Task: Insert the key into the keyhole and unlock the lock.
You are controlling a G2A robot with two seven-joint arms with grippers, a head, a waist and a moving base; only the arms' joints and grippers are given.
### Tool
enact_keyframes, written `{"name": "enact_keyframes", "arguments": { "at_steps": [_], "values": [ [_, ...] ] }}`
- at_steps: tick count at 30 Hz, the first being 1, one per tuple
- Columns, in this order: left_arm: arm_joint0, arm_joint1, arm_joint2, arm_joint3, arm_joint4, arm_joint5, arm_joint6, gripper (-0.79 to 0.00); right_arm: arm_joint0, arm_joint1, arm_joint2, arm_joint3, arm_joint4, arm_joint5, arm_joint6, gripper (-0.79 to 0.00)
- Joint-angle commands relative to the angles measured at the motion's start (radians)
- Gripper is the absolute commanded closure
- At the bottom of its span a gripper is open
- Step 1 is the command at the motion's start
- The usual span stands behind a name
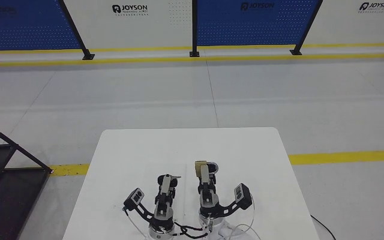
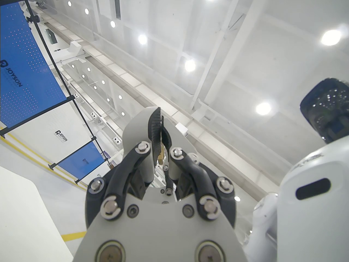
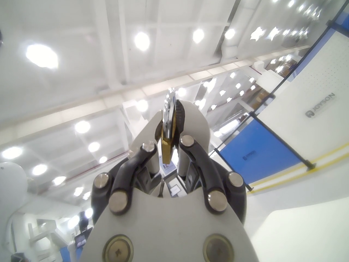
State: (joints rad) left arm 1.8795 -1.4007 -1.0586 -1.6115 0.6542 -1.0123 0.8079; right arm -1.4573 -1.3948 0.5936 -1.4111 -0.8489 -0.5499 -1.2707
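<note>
Brass lock [image 3: 165, 143] clamped in right jaws, key [image 2: 162, 151] pinched in left jaws; we judge pickup done, insertion and unlocking remain.

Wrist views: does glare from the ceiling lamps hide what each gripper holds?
Left wrist view: the ceiling lamps bloom into white spots, but none lies behind the left gripper, shut on the key. Right wrist view: the lamps flare wider, some just behind the right gripper, yet the brass lock in it shows plainly.
</note>
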Motion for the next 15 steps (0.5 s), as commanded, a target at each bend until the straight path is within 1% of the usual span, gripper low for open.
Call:
{"name": "enact_keyframes", "arguments": {
  "at_steps": [1,7,10,13,15],
  "values": [
    [0.0,0.0,0.0,-0.001,-0.002,0.0,0.0,0.0,0.002,0.001,-0.002,0.003,0.001,0.002,-0.002,0.0],
    [0.0,0.0,0.0,-0.001,-0.002,0.0,0.0,0.0,0.002,0.001,-0.002,0.003,0.001,0.002,-0.002,0.0],
    [-0.007,-0.001,0.005,-0.013,-0.033,0.028,-0.021,0.0,-0.001,0.004,0.01,-0.009,0.006,-0.011,0.035,0.0],
    [-0.013,-0.004,0.011,-0.02,-0.062,0.036,-0.029,0.0,-0.012,0.009,0.018,-0.008,-0.02,-0.019,0.044,0.0],
    [-0.016,-0.006,0.012,-0.019,-0.07,0.041,-0.031,0.0,-0.016,0.01,0.021,-0.006,-0.042,-0.004,0.049,0.0]
  ]
}}
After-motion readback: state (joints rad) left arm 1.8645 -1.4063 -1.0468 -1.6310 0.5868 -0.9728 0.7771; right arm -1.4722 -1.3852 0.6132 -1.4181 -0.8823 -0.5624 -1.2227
